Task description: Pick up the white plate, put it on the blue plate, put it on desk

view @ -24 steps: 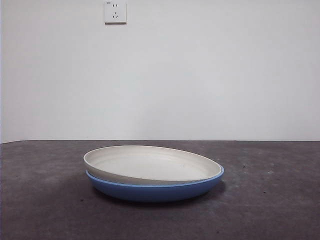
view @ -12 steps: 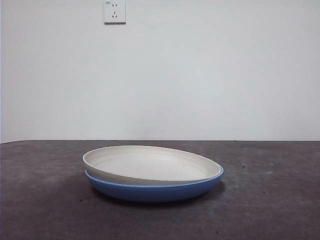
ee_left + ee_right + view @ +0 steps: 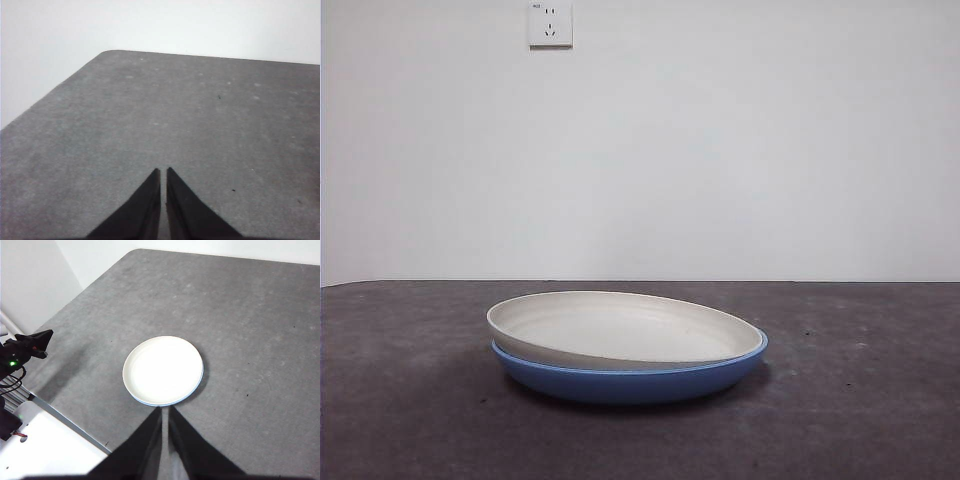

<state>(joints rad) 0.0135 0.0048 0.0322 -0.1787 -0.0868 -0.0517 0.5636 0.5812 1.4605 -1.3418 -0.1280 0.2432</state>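
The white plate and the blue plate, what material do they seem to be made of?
The white plate looks like matte ceramic or melamine: its cream surface is dull and smooth. The blue plate under it looks glazed ceramic or glossy plastic, with a soft sheen on its wall. The pictures cannot settle which.

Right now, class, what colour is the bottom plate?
Blue plate, under the white plate; clearest in the front view.

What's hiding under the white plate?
The blue plate sits right under the white plate, on the desk. Only its outer wall and a thin rim edge show. Its inside is covered, so whether anything else lies in there cannot be seen.
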